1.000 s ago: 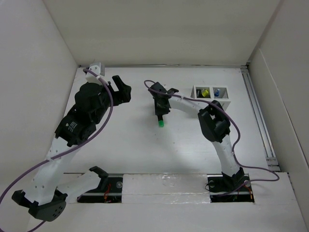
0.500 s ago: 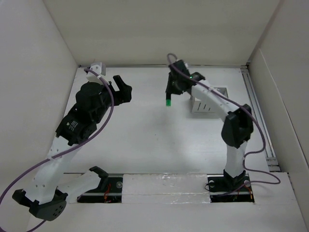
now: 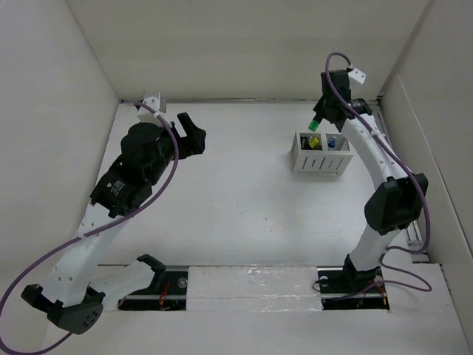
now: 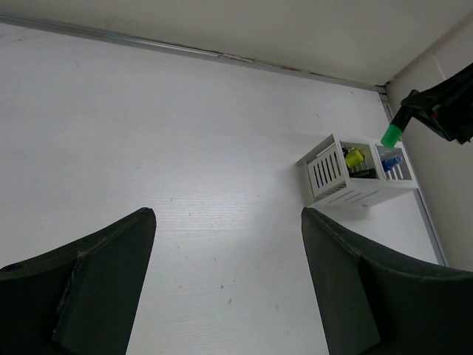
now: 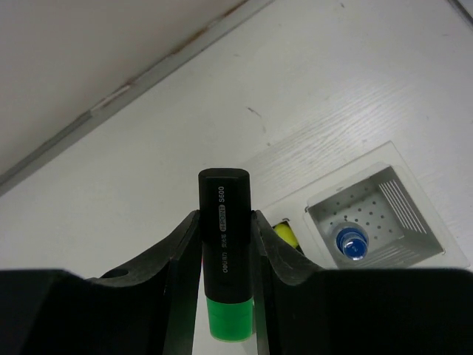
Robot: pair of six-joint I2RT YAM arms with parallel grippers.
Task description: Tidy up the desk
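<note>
My right gripper [image 3: 319,117] is shut on a black highlighter with a green cap [image 5: 225,255], held upright above the white slotted organizer box [image 3: 319,160] at the back right of the white desk [image 3: 236,200]. The green cap [image 3: 315,124] hangs over the box's left compartment, where a yellow marker [image 5: 284,235] stands. A blue-capped marker [image 5: 351,243] stands in the right compartment. My left gripper [image 3: 191,134] is open and empty, raised over the desk's back left. The left wrist view shows the box [image 4: 355,180] and the highlighter [image 4: 392,134] far off.
White walls close in the desk on the left, back and right. A metal rail [image 3: 395,177] runs along the right edge. A small grey-white block [image 3: 151,101] sits on top of my left gripper.
My right gripper has carried the green-capped highlighter from the middle of the desk up and to the right, to above the organizer box. The left arm has shifted only slightly.
</note>
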